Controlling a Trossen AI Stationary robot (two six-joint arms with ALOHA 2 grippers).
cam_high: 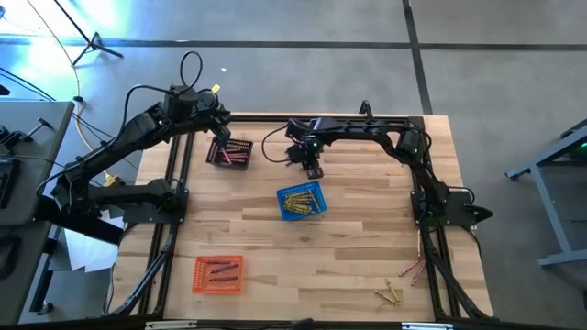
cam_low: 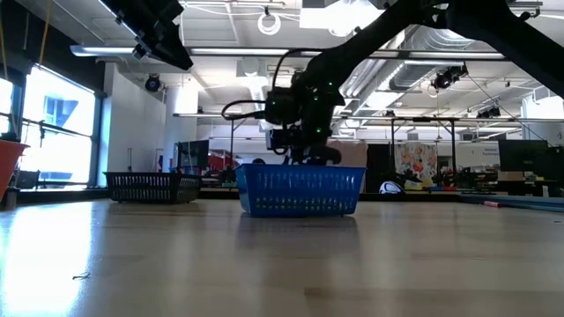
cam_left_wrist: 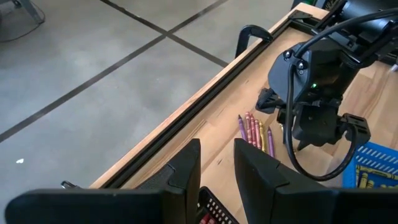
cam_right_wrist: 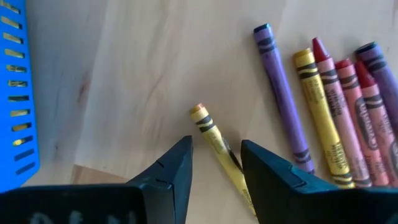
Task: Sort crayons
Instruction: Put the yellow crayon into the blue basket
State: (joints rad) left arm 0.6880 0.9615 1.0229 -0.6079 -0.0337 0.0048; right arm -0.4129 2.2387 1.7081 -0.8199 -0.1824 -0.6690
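Crayons sit partly sorted: yellow ones in the blue basket (cam_high: 302,203) mid-bench, red ones in the black basket (cam_high: 229,152) by the far edge, some in the orange basket (cam_high: 218,274) near the front edge. Left over are a row (cam_left_wrist: 256,131) near the far edge and strays (cam_high: 400,282) at the front right corner. Right pincer (cam_right_wrist: 216,163) straddles a yellow crayon (cam_right_wrist: 216,142), jaws narrow, not clearly gripping. Left pincer (cam_left_wrist: 217,168) hangs above the black basket, jaws narrowly apart and empty

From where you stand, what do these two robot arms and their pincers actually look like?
Both are black, jointed arms trailing looping black cables. The left gripper and right gripper each end in two flat, wedge-shaped dark fingers. A small green light glows on the right arm's wrist block.
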